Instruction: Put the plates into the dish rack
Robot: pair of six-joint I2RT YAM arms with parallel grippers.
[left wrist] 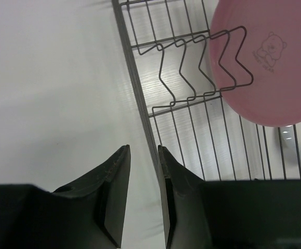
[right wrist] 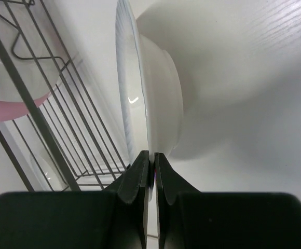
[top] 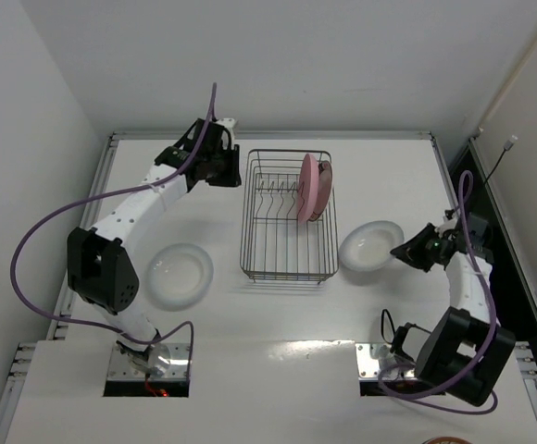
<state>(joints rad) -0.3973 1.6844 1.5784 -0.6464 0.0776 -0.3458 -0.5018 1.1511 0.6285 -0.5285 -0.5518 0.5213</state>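
The dark wire dish rack [top: 287,250] stands mid-table. The pink plate [top: 308,185] stands upright in its prongs, and a darker-rimmed plate [top: 325,191] stands right behind it. One whitish plate [top: 179,275] lies flat on the table left of the rack. My right gripper [top: 401,252] is shut on the near rim of the other whitish plate [top: 370,245], just right of the rack; the right wrist view shows the gripper [right wrist: 151,154] pinching that plate [right wrist: 161,93]. My left gripper [top: 229,168] is at the rack's far left corner, open, with nothing between its fingers [left wrist: 117,171].
Raised metal rails [top: 111,148] edge the table at the back and sides. The pink plate [left wrist: 275,57] with a bear print fills the upper right of the left wrist view. Rack wires [right wrist: 31,104] stand close to the left of the held plate.
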